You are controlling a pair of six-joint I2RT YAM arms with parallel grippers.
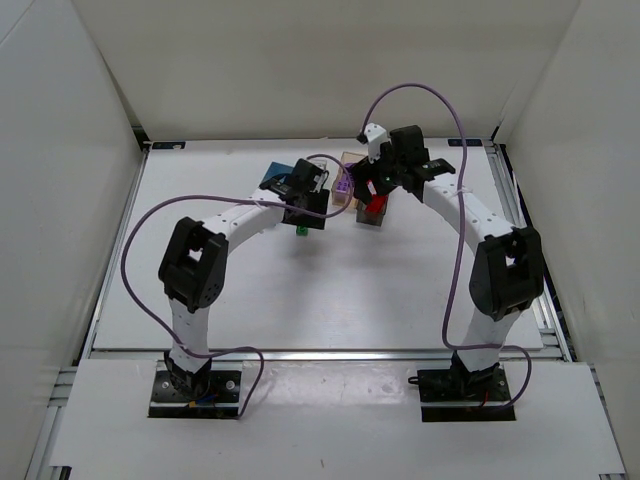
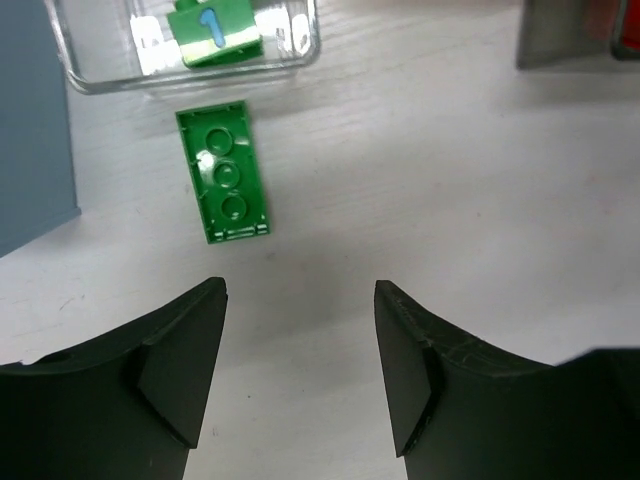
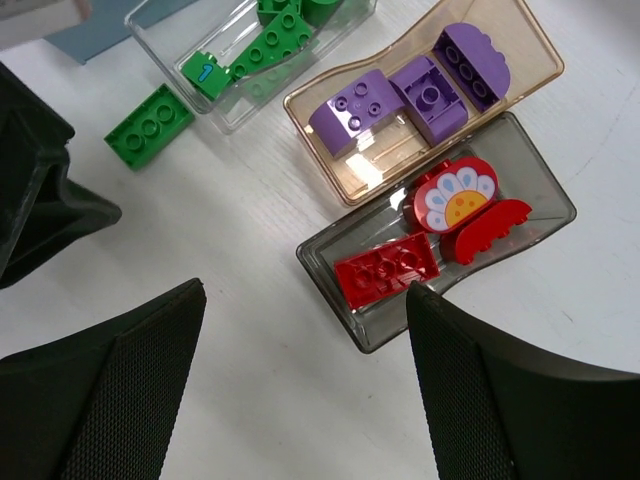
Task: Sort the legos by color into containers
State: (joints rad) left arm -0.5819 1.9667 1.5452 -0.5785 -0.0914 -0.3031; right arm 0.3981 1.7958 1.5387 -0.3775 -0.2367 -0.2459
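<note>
A flat green lego [image 2: 224, 172] lies upside down on the white table just outside the clear container [image 2: 290, 62]. My left gripper [image 2: 300, 290] hovers open just short of it, with nothing between its fingers. Several green legos [image 3: 265, 45] lie in that clear container [image 3: 176, 30]. Purple legos [image 3: 425, 95] fill the peach container [image 3: 365, 170], and red legos [image 3: 385, 270] lie in the dark grey container [image 3: 535, 180]. My right gripper [image 3: 305, 290] stands open and empty over the table beside the grey container's near corner. The loose green lego [image 3: 149, 124] also shows there.
The light blue container [image 2: 30, 130] stands left of the clear one. In the top view all the containers cluster at the table's back middle, under both wrists [image 1: 345, 185]. White walls enclose the table on three sides.
</note>
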